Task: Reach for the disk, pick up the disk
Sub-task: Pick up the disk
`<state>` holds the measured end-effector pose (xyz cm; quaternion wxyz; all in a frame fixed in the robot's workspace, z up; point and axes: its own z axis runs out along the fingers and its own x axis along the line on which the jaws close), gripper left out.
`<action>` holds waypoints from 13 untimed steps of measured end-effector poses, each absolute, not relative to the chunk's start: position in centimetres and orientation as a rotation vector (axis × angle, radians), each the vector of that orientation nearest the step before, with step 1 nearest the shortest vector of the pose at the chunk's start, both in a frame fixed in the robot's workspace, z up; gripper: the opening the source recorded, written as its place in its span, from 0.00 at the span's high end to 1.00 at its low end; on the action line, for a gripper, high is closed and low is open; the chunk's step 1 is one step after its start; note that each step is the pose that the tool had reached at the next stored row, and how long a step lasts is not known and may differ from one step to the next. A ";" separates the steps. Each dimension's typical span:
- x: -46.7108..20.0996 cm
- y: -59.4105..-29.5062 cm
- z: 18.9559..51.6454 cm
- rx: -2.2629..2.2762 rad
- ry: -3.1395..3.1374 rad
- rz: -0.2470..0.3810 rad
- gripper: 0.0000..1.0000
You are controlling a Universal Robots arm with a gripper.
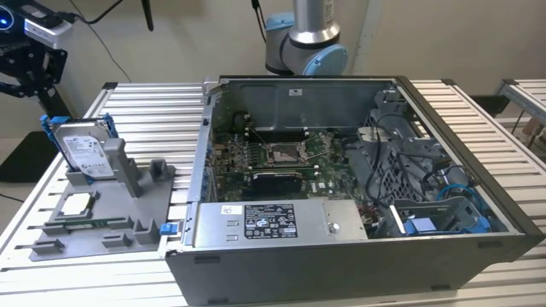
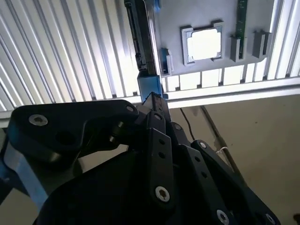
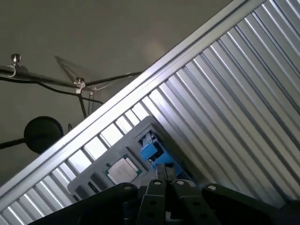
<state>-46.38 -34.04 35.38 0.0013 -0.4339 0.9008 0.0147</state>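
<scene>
- We see the disk (image 1: 85, 150): silver, white-labelled, framed in blue.
- It stands on edge, slightly tilted, in a grey holder (image 1: 145, 206) at the exterior view's left.

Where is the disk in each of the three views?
Exterior view: the disk stands upright in the grey tray, on the exterior view's left.
Second wrist view: the disk is edge-on beside the silver chip.
First wrist view: the disk shows its blue bracket beside the silver chip.
Shared landmark: the silver chip.
</scene>
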 end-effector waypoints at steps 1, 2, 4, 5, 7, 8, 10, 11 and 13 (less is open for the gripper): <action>-46.4 -34.0 35.4 -1.383 2.818 0.046 1.00; -46.4 -34.0 35.4 -1.408 2.806 0.046 1.00; -46.4 -34.0 35.4 -1.456 2.782 0.046 1.00; -46.4 -34.0 35.4 -1.483 2.768 0.046 1.00; -46.4 -34.0 35.4 -1.534 2.740 0.046 1.00; -46.4 -34.0 35.3 -1.558 2.727 0.046 1.00; -46.4 -34.0 35.3 -1.607 2.698 0.045 1.00; -46.4 -34.0 35.3 -1.632 2.682 0.044 1.00; -46.4 -34.0 35.3 -1.679 2.651 0.042 1.00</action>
